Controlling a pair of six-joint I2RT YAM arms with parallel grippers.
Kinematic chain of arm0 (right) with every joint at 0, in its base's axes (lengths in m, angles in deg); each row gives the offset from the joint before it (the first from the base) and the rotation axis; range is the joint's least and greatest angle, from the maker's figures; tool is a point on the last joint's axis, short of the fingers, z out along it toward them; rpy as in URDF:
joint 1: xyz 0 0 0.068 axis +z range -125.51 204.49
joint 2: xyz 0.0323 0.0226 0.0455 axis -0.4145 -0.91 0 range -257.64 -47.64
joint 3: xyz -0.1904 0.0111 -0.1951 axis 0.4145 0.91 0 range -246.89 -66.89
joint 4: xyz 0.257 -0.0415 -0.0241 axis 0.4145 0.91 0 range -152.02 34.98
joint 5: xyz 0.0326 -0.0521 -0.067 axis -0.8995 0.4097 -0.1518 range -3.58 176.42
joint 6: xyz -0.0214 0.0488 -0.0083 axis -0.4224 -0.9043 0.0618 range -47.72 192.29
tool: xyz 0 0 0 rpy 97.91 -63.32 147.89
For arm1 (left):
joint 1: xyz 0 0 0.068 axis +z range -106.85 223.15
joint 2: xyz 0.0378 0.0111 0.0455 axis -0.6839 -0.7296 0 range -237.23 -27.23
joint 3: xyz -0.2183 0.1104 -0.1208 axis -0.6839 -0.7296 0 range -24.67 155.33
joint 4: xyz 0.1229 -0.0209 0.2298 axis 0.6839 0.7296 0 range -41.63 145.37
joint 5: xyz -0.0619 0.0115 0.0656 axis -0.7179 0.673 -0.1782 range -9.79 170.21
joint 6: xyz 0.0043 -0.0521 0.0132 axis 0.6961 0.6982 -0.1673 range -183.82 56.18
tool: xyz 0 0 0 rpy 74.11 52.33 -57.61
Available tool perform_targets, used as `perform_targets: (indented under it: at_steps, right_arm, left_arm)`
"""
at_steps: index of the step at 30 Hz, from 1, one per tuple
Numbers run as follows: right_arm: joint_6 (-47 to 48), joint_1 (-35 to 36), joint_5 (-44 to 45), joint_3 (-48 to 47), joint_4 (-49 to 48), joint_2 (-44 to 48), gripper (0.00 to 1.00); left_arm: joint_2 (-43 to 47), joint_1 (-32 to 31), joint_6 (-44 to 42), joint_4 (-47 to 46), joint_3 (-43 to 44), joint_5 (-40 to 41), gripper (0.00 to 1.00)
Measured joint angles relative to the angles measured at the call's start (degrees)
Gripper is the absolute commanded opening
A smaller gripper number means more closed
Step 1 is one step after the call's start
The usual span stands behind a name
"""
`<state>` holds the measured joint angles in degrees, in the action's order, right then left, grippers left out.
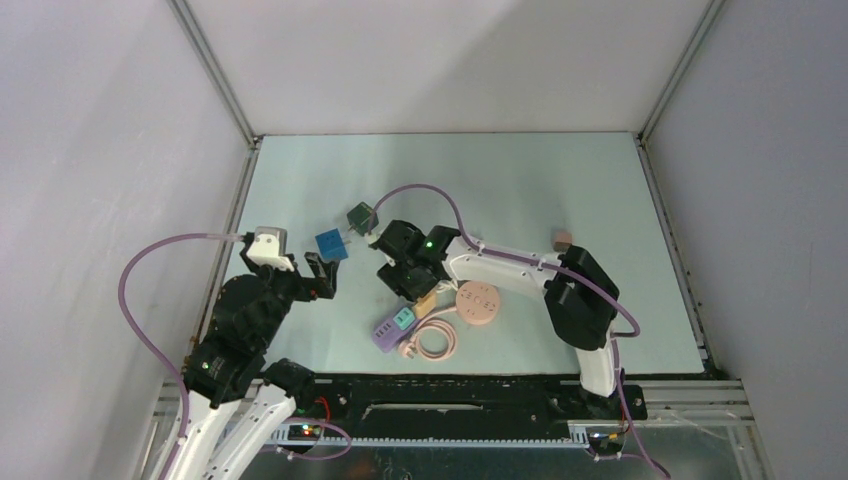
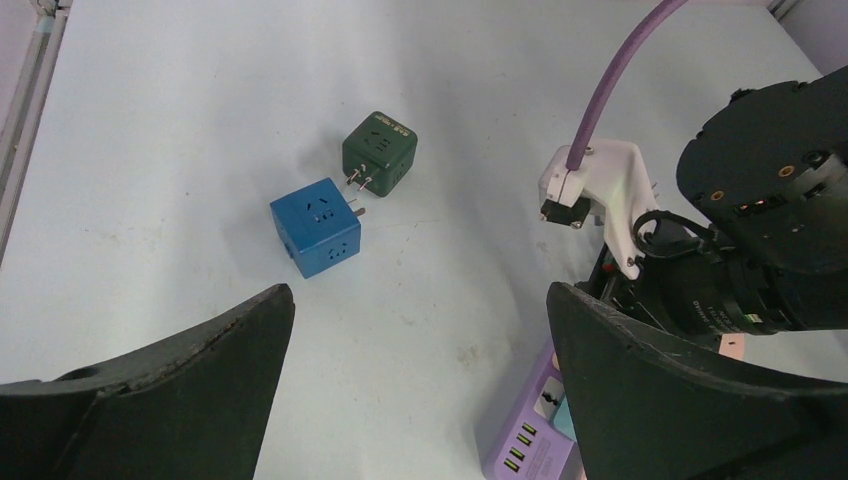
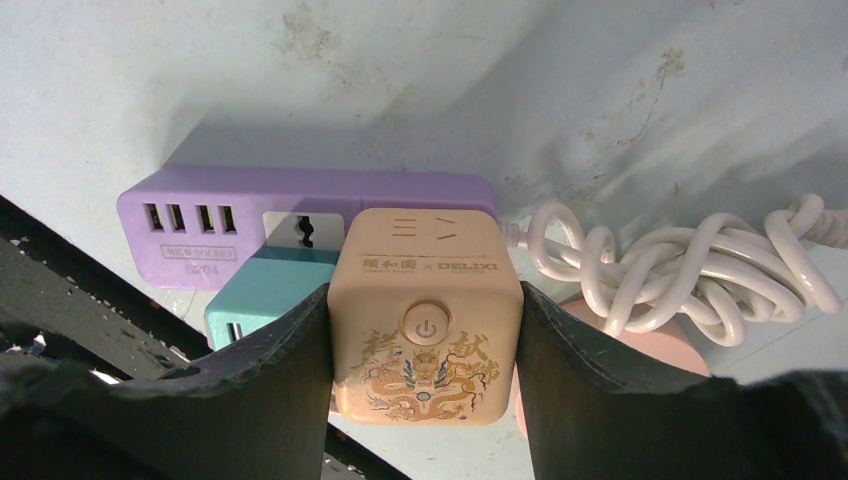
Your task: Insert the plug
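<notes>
The peach cube (image 3: 425, 310) carries the clearest print: "DELIXI" in brown capitals, set after an "×" and three small Chinese characters that are too fine to read with certainty. Below that line, a round button bears the power sign, a circle broken by a short stroke. An ornate dragon drawing spreads around and below the button. Higher on the cube are embossed bars, three stacked on the left and two slanted on the right. The purple strip (image 3: 420, 185) has a small label under its USB ports. Its first line looks like "NEW SOCKET" and the second like "S204". The green cube (image 2: 380, 150) shows yellow print on top, too small to read.
</notes>
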<state>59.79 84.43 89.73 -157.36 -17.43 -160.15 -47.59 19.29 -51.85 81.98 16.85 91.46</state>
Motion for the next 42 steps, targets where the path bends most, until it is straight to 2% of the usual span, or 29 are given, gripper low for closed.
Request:
perform_targets:
  at_steps: [18, 42]
  right_arm:
    - [-1.05, 0.15, 0.31, 5.62, -6.64, 2.19, 0.0]
    - [-5.62, 3.19, 8.13, 16.11, -18.78, 7.5, 0.0]
  left_arm:
    - [-0.26, 0.0, 0.0, 0.0, 0.0, -0.11, 1.0]
    - [-0.26, 0.0, 0.0, 0.0, 0.0, -0.52, 1.0]
